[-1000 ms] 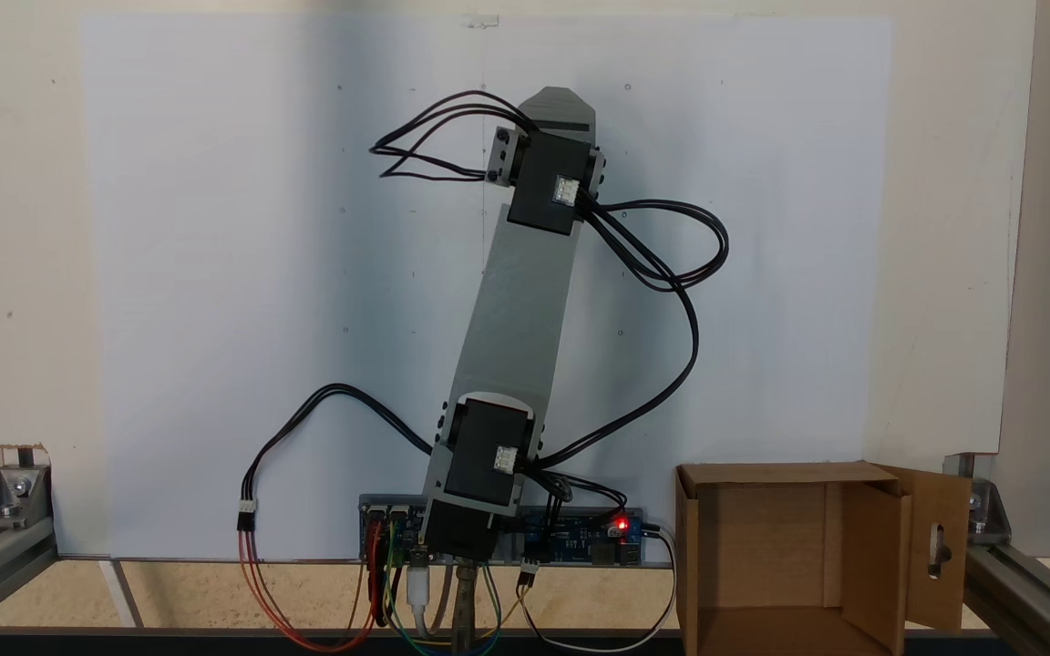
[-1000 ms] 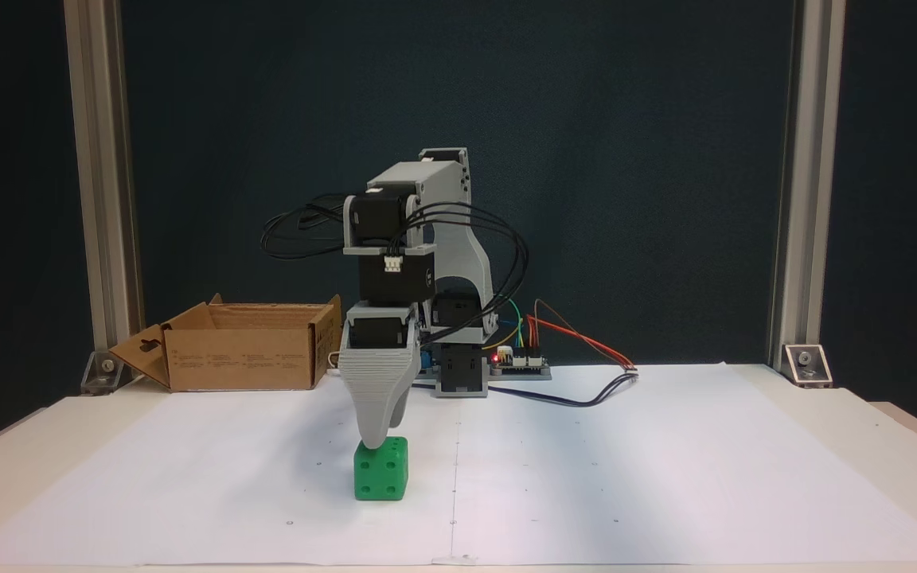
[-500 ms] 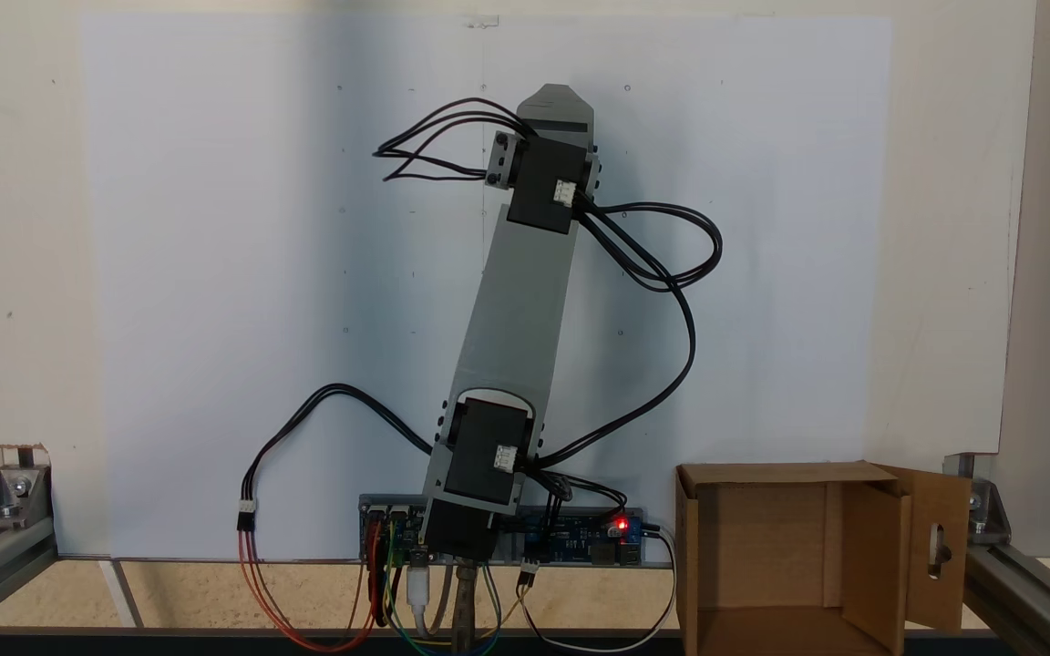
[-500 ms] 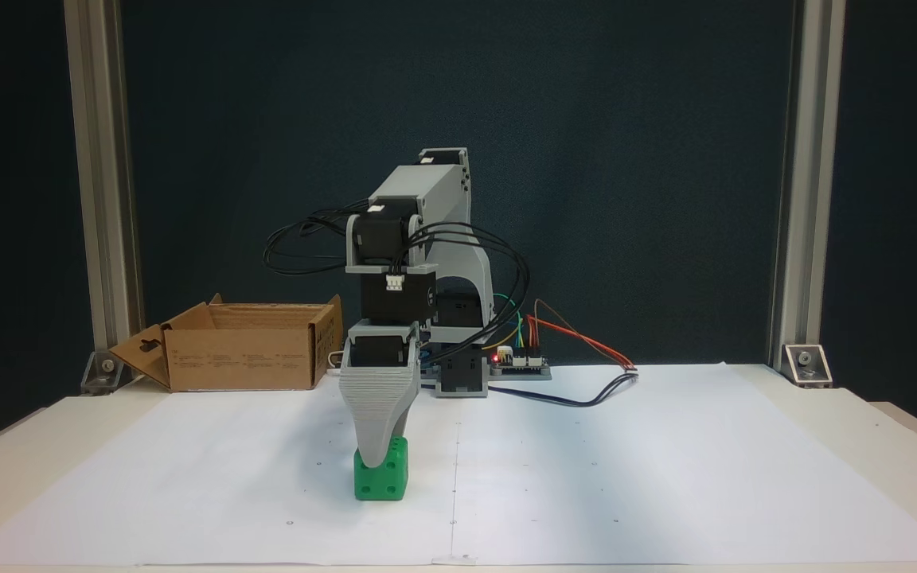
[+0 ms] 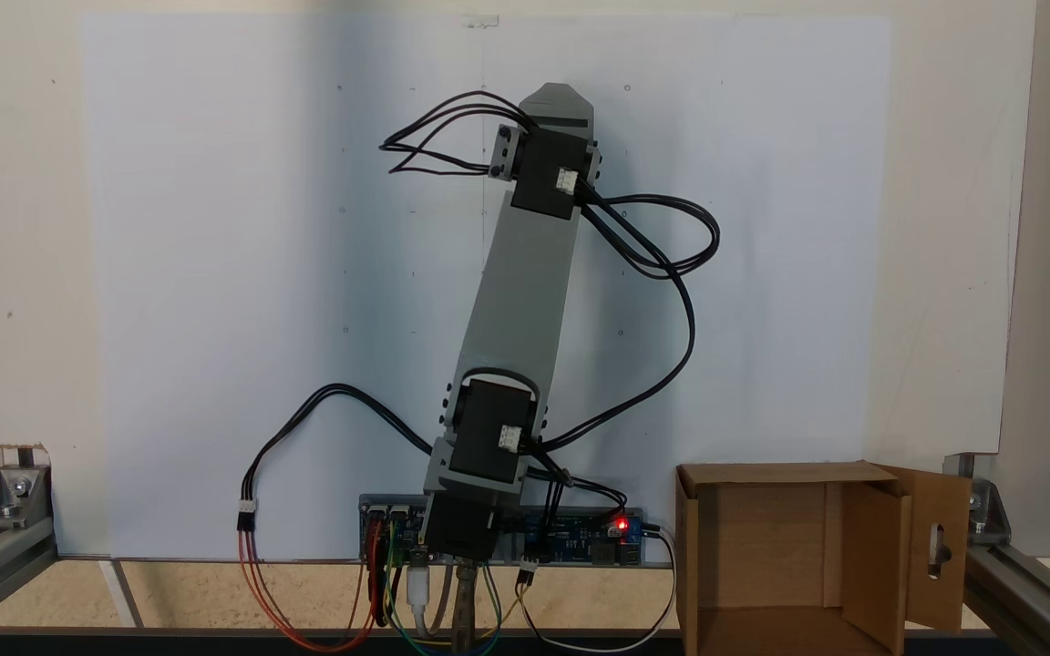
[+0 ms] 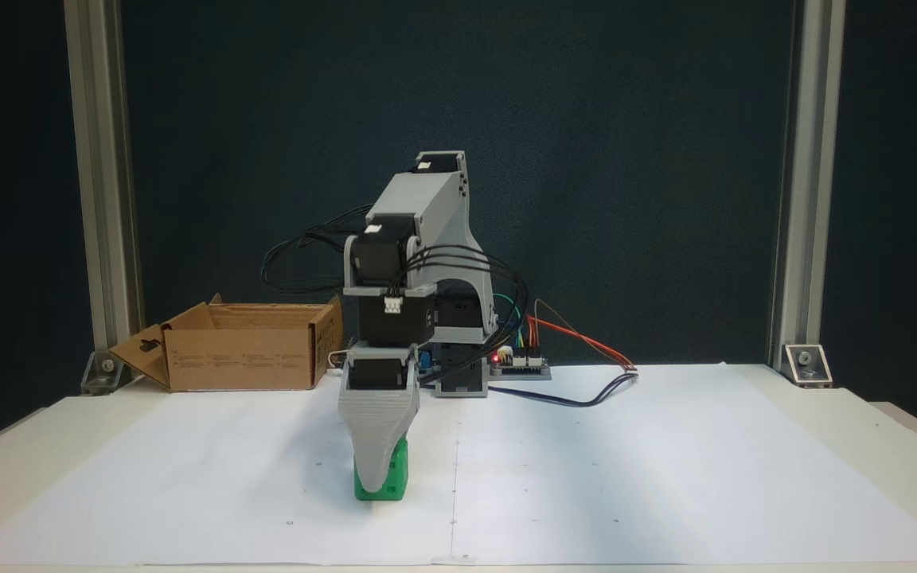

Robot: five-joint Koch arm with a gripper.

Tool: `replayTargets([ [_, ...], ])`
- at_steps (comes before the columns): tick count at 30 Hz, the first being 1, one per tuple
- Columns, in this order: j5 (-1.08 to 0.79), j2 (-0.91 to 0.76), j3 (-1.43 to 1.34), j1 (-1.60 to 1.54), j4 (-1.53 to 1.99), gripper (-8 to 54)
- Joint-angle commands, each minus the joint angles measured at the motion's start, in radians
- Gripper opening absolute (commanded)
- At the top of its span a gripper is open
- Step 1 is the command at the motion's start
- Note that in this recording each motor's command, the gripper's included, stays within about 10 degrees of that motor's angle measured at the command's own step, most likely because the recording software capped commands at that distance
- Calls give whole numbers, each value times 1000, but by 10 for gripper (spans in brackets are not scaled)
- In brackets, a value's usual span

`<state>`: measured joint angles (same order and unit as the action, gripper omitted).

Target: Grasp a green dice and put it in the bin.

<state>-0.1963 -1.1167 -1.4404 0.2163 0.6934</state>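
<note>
So the arm [image 5: 525, 301] is stretched way out over the white paper sheet [image 6: 626, 461], wrist pointing straight down, and the gripper [image 6: 377, 484] has its grey wedge right in front of the green dice [image 6: 396, 477] as seen from the front fixed view. The wedge covers most of the dice's face, with green peeking out on the right side and along the bottom. The dice sits flat on the paper. Only one of the fingers [image 6: 376, 446] shows, the other lies behind it, so I honestly can't tell if they're apart or pinching the cube.

From the fixed view looking down, the gripper [image 5: 560, 91] pokes out past the wrist motor as a grey pointed tip, near the far edge of the sheet, and the dice is hidden underneath it.

The bin [image 6: 247, 346] is parked back by the arm's base; in the top-down shot the bin [image 5: 798, 474] sits at the lower right corner, just off the paper's edge, flaps open, the slotted flap [image 5: 940, 547] swung out toward the metal frame rail [image 5: 1026, 592]. Well apart from the dice.

Loads of bare paper on both sides of the gripper, and the desk [image 6: 896, 446] edge runs beyond it. Loose black cables [image 5: 671, 264] loop out beside the arm.
</note>
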Motion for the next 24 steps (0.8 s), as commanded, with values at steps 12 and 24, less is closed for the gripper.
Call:
replayTargets([
  [12, -71, 15, 15, -11, -44, 415],
  [24, -69, 18, 0, -11, -46, 302],
])
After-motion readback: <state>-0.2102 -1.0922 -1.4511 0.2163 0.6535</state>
